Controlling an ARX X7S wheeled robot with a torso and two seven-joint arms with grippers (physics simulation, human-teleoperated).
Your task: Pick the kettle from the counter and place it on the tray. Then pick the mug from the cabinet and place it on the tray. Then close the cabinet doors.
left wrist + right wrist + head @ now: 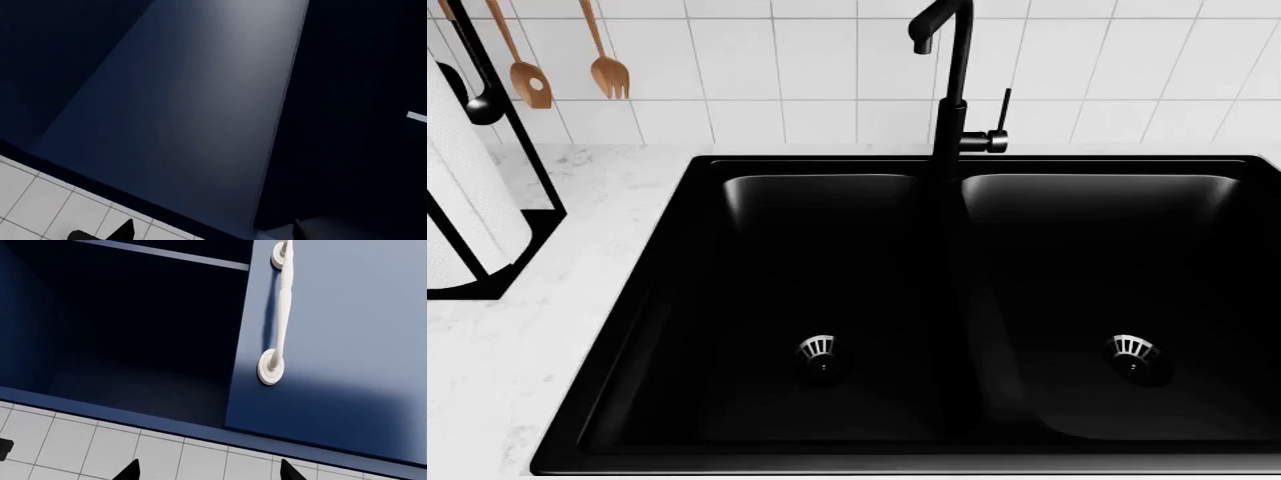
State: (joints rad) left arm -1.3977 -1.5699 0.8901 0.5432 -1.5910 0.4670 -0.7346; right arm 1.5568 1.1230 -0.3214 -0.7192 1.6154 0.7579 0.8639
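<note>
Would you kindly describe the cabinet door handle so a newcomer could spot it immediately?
Start in the right wrist view at the navy wall cabinet above the white tiles. Beside its dark open compartment is a blue door. Near that door's edge sits the handle, a slim cream bar on two round mounts, the only pale fitting there.

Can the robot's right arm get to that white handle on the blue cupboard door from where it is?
Probably yes. In the right wrist view the white turned handle on the navy cabinet door faces the right gripper with nothing between; its jaws look spread.

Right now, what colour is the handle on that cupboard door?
Creamy white, on a dark blue door; the handle shows best in the right wrist view.
</note>
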